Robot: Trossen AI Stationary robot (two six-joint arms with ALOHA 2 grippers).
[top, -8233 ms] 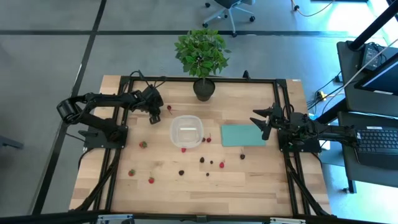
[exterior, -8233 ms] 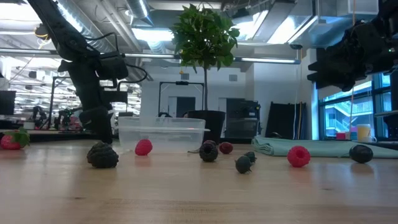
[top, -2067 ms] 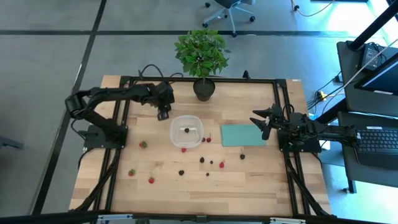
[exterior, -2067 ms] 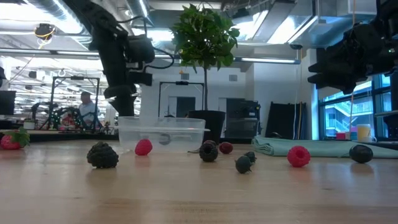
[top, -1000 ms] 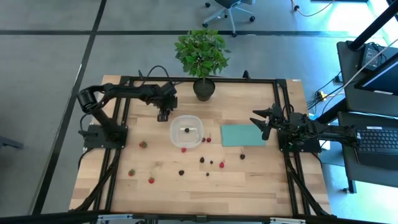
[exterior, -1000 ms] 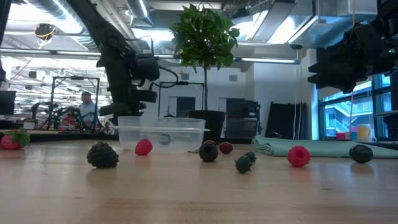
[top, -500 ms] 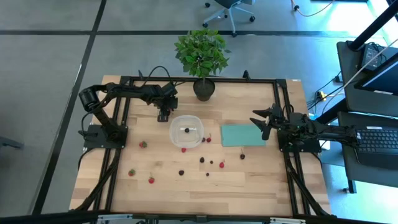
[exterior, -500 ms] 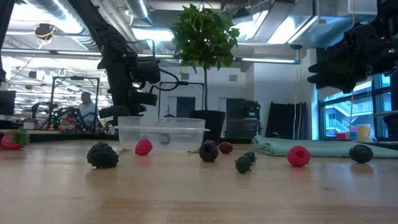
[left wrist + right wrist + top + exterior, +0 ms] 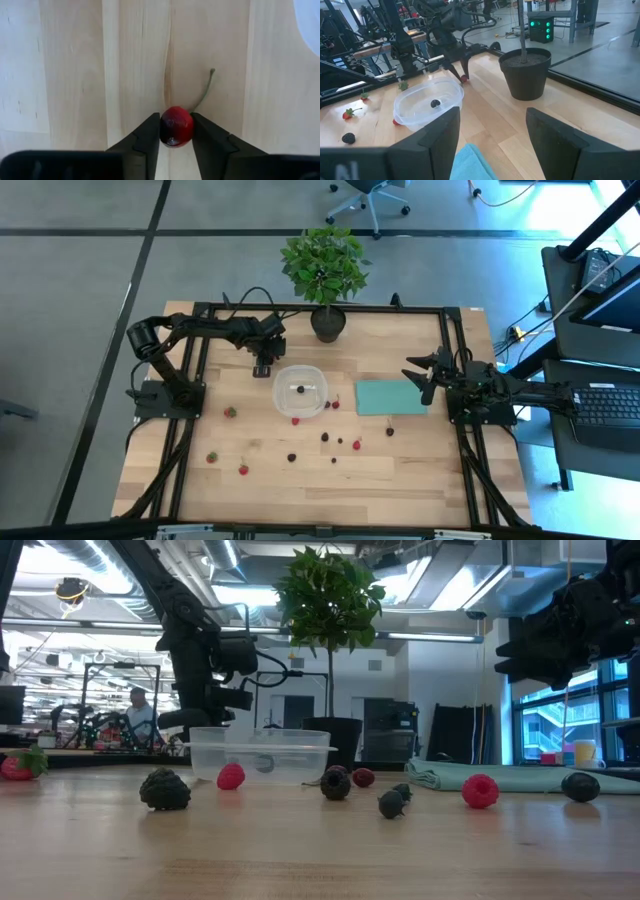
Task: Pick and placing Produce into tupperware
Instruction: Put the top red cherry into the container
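Since the earlier frame, left gripper [image 9: 176, 131] has narrowed its fingers [image 9: 148, 137] onto a small red stemmed berry [image 9: 176, 126] on the light wooden counter [image 9: 400, 470], just beside the clear squarish plastic container [image 9: 300, 392]. Right gripper [image 9: 492, 125] waits open, well apart, past the teal sheet [image 9: 390, 397].

Berry [image 9: 300, 389] in tupperware [image 9: 282, 376]; cherry [image 9: 176, 126] beside it.

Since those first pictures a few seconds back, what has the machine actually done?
A dark berry now lies in the tupperware, which held none before. The left end effector swung from the table's left part toward the container, then came down behind it, closing its fingers around a red cherry. The right end effector stayed open over the teal sheet; the scattered berries lie unmoved.
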